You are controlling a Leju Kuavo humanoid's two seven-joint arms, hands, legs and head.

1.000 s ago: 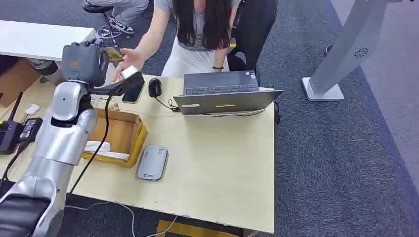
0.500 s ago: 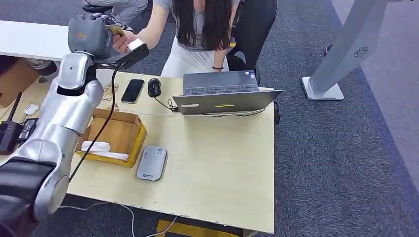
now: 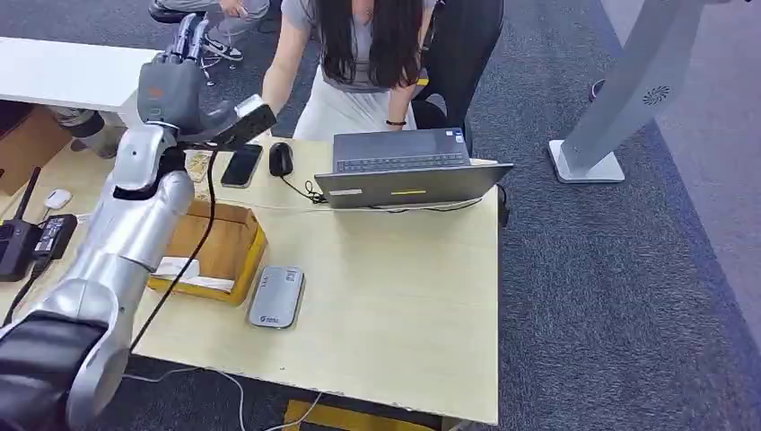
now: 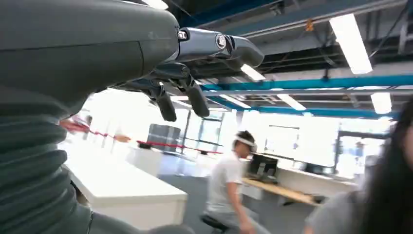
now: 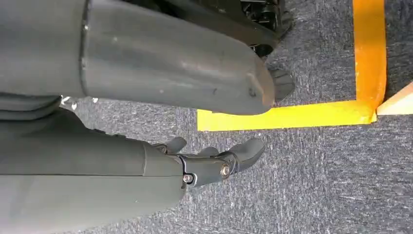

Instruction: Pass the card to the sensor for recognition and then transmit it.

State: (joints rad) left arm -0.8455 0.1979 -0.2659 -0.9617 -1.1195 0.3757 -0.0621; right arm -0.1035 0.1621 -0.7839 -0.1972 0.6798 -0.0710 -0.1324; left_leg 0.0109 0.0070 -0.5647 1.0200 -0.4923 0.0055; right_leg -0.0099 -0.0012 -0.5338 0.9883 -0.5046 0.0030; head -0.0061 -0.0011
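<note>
Since the earlier frames the card has gone from the left hand (image 3: 175,76); it was held out toward the person (image 3: 359,54) and now the fingers (image 4: 195,95) are spread with nothing between them. The left arm is still raised over the far left of the table (image 3: 404,296), hand up past the table's far edge. Where the card is now cannot be told; the person's hand (image 3: 235,7) is mostly hidden behind the left hand, and whether the card is in it is not visible.

The right hand (image 5: 214,163) is seen hanging over grey carpet beside yellow tape (image 5: 302,114), fingers loosely extended, nothing held.

On the table: the sensor (image 3: 277,296), a flat grey reader, lies near the front, just right of a yellow box (image 3: 220,247). A phone (image 3: 241,165) and a mouse (image 3: 281,158) lie side by side at the far edge, left of an open laptop (image 3: 404,171). A black adapter (image 3: 56,235) and a small white item (image 3: 58,198) are at the far left. A white stand (image 3: 619,108) is on the carpet to the right.
</note>
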